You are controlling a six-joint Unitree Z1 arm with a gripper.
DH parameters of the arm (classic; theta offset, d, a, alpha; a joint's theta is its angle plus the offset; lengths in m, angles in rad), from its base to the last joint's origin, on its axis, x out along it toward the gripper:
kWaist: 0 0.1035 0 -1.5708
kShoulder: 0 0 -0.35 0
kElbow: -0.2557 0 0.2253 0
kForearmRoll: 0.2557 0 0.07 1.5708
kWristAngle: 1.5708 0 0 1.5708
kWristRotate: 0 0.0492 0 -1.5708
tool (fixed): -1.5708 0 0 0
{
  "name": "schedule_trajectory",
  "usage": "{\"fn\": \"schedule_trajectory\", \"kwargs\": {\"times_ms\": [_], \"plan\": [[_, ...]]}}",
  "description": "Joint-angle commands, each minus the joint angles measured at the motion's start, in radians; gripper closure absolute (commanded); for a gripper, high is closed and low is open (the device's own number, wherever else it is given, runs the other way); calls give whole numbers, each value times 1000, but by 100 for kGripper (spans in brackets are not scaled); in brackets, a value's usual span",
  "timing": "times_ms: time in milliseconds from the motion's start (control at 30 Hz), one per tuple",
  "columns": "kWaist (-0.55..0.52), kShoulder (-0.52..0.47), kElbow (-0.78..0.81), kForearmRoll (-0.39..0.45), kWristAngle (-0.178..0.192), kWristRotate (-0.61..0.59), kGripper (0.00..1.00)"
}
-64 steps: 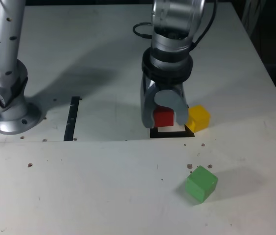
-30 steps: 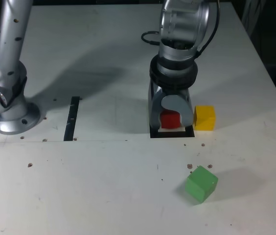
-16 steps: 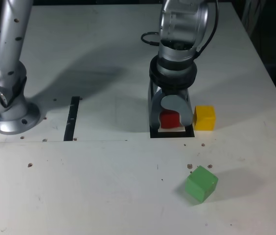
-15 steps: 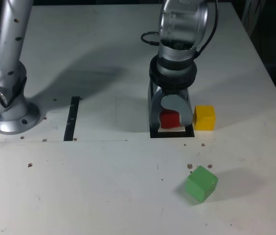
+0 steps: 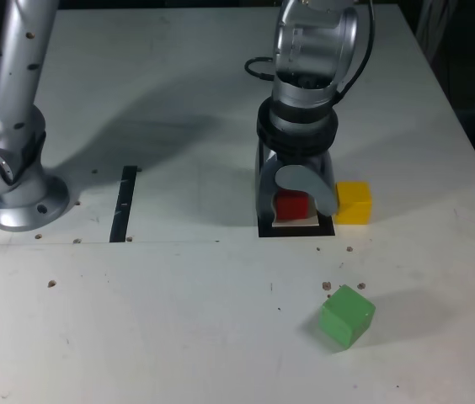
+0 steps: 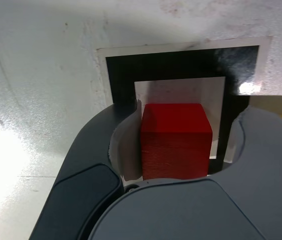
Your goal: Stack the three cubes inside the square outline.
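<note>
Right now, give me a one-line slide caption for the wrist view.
Red cube resting in the white centre of the square outline, gripper jaws standing apart on either side of it.

A: Cube colours?
B: Red cube (image 5: 291, 204), yellow cube (image 5: 354, 202), green cube (image 5: 347, 315), all plain.
A: Outline?
B: Square outline (image 6: 178, 65): black frame, white centre. Black strip (image 5: 124, 203) on the white table (image 5: 178, 320).
A: Arm?
B: Silver arm (image 5: 309, 50), grey gripper (image 5: 298, 200).

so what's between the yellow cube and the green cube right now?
Nothing: in the exterior view only bare white table separates the yellow cube from the green cube.
</note>
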Motion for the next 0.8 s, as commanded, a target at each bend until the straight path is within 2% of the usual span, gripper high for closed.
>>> {"fn": "schedule_trajectory", "kwargs": {"times_ms": [0,133,267,433,600,767], "plan": [[1,-17,3,-1,0,2,18],[1,-63,11,30,3,-11,12],[1,-129,-3,106,13,-33,9],[-2,-187,-90,223,50,-44,8],[-5,-157,-256,290,86,-14,8],[-8,-94,-371,323,101,11,8]]}}
